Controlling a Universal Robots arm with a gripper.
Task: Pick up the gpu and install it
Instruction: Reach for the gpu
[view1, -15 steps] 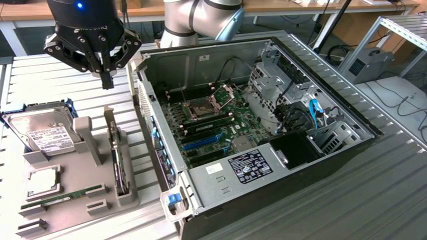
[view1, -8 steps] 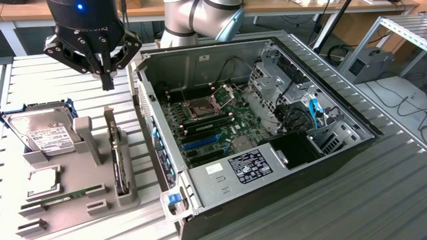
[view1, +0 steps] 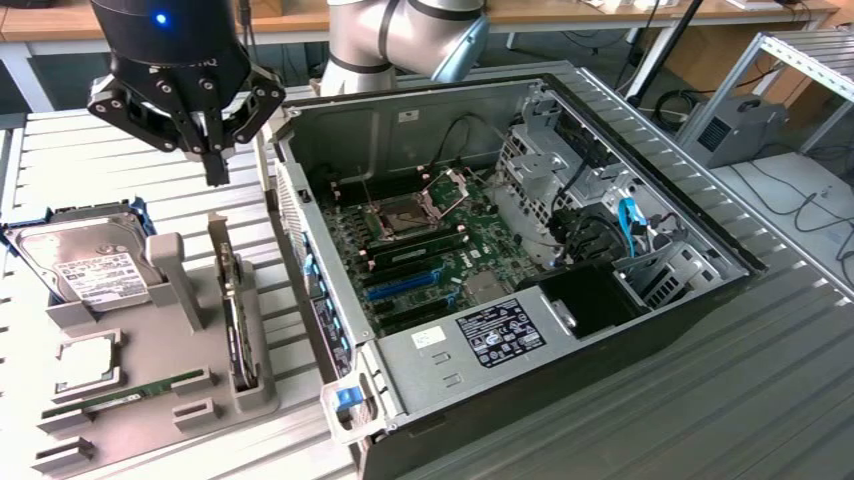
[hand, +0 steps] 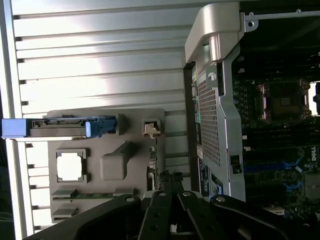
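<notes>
The gpu stands on edge in a slot of the grey holder at the exterior view's left, showing as a thin dark card with a metal end. My gripper hangs above the holder's far end, higher than the card, its fingers shut together with nothing between them. In the wrist view the gripper points down beside the edge-on gpu. The open computer case lies to the exterior view's right, with the motherboard's blue slots uncovered.
The holder also carries a hard drive in a blue frame, a processor chip and a memory stick. The case wall rises right beside the holder. The ribbed metal table runs on past the case.
</notes>
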